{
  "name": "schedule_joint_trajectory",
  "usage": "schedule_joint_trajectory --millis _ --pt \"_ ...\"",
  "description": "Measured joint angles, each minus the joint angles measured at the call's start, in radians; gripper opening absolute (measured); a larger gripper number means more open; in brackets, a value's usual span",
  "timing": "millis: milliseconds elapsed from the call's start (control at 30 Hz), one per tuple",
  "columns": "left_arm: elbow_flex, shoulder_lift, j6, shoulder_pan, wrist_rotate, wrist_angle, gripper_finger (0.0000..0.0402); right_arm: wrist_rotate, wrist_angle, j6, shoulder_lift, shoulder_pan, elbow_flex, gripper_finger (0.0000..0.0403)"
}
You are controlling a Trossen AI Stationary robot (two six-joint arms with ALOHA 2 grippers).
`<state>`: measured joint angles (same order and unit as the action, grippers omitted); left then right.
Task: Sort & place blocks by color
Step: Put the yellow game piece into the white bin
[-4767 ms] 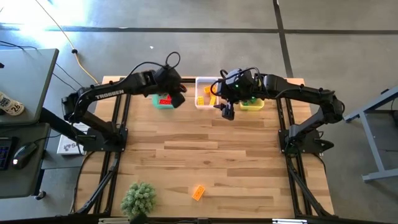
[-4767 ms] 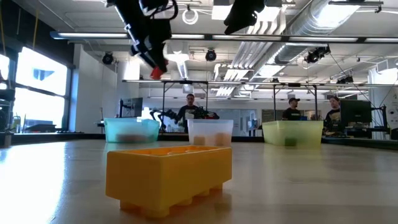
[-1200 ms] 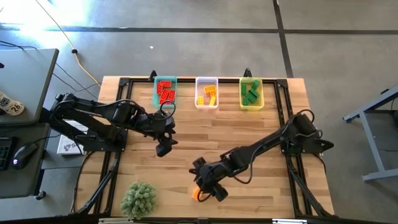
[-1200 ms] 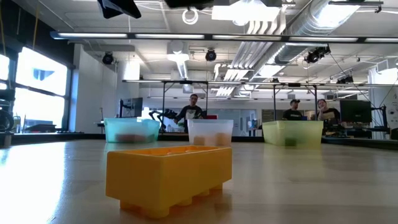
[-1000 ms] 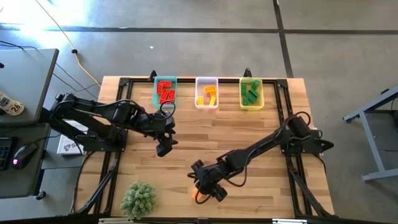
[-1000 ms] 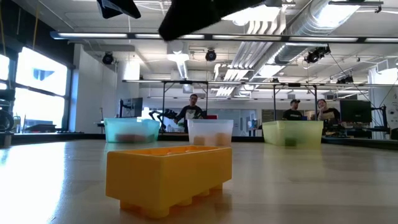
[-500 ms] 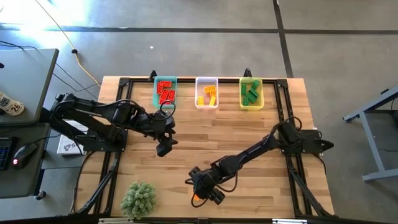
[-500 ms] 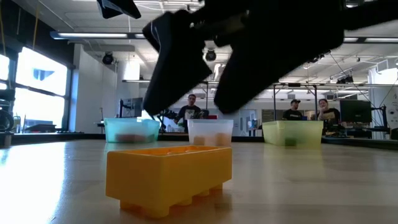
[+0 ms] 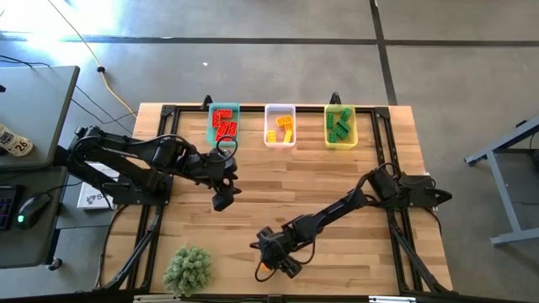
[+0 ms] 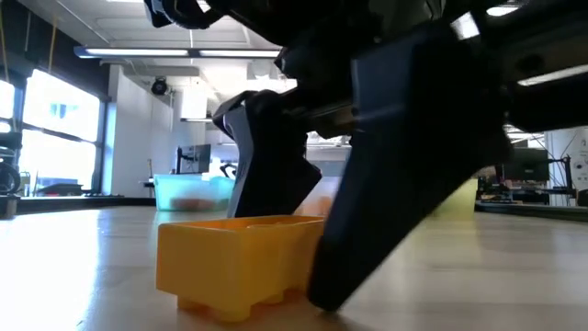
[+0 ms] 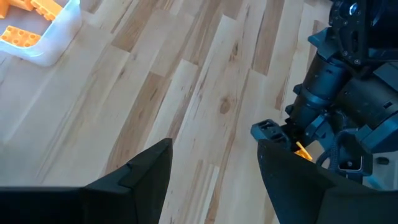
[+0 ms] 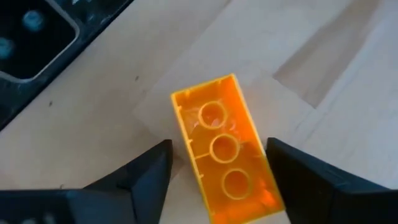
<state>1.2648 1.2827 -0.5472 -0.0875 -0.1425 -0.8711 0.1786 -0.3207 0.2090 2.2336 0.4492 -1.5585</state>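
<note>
The desk (image 9: 337, 177) is pale wood in long planks, smooth with a faint satin sheen. The orange block (image 12: 227, 152) is glossy moulded plastic, hollow side up. Both grippers' fingers (image 12: 134, 180) are matt black plastic. The three bins (image 9: 280, 126) look like thin translucent plastic. The floor (image 9: 253, 59) is dull grey concrete.

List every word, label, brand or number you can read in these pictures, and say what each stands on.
No text can be read now.
White lettering on the left arm: foreshortened, unreadable.
Printed sheet under that arm, beside the table: too small.
Round tag on the desk: too small.
</note>
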Motion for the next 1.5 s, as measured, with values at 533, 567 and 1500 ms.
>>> schedule_joint_trajectory --millis 533,567,1500 --pt "0.0 0.0 0.017 0.0 0.0 0.0 0.0225 -0.019 0.015 -0.425 -0.002 -0.001 -0.002 0.0112" --pt "0.0 0.0 0.025 0.0 0.0 0.0 0.0225 -0.028 0.014 -0.453 -0.007 -0.001 -0.001 0.0112" --pt "-0.001 -0.091 0.202 0.085 -0.001 0.003 0.0225 -0.42 -0.343 -0.36 -0.207 -0.26 0.003 0.0112"
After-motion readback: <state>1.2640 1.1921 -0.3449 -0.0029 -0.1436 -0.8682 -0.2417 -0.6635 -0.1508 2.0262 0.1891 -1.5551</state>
